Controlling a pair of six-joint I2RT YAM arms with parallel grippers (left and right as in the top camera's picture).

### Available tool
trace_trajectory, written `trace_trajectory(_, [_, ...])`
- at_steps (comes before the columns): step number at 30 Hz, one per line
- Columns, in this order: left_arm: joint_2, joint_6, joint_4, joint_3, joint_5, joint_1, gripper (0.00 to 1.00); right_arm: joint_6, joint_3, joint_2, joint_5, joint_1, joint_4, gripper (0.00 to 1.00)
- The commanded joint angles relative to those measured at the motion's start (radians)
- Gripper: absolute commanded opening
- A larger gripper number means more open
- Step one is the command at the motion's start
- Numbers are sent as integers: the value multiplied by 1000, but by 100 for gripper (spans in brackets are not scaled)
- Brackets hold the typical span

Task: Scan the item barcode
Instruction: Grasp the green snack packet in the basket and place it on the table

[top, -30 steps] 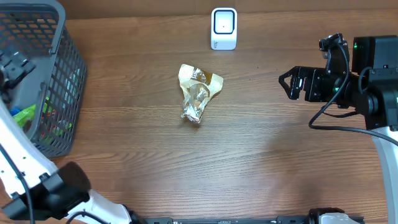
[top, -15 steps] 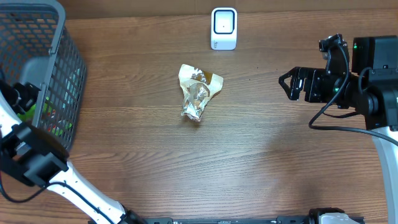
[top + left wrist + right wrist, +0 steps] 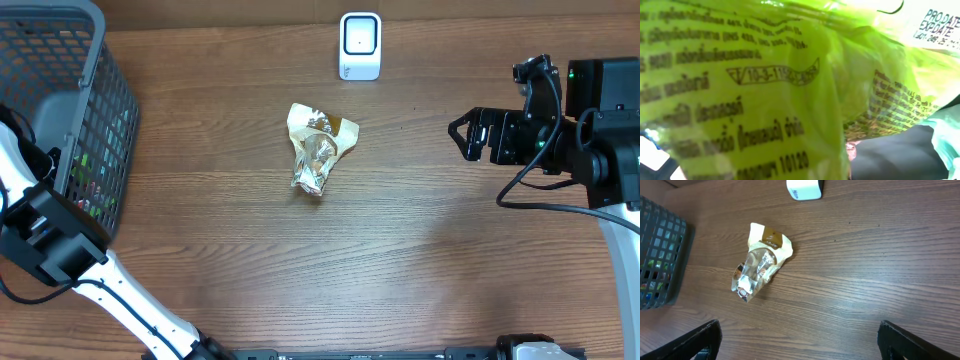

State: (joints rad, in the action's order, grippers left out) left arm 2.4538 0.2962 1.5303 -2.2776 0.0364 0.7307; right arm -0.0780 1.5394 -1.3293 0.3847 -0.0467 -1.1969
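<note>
where one wrapper point(image 3: 318, 150) lies, one scanner point(image 3: 360, 45) and one basket point(image 3: 108, 100) stand nearby.

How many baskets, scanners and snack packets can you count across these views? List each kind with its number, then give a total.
Basket: 1
Scanner: 1
Packets: 2, a cream and clear packet on the table and a green packet filling the left wrist view; any others in the basket are too hidden to count.
Total: 4
</note>
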Motion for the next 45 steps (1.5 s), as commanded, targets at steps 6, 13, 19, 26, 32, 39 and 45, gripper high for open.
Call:
trace_trajectory(6, [-236,-21,13,-94,-38,-21,4,-1,25,3,-2,-4,10,100])
trace_trajectory(13, [-647,-32,-18,-109,-26,-159,4,-1,25,3,-2,-4,8,100])
trace_trajectory(19, [-737,-43,8,-102,-28,-435,4,-1,25,3,-2,-4,24,100])
trace_trajectory(26, [-659,-26,29,65,-29,-725,4,-1,25,3,-2,-4,23,100])
trace_trajectory(32, [-595,-4,-25,257,-27,-835,4,-1,25,3,-2,-4,24,100])
trace_trajectory(39, [-592,-21,-74,124,8,-788,43,-1,25,3,-2,-4,15,100])
trace_trajectory(45, [-592,-39,-13,-148,27,-490,94,-1,25,3,-1,-4,12,100])
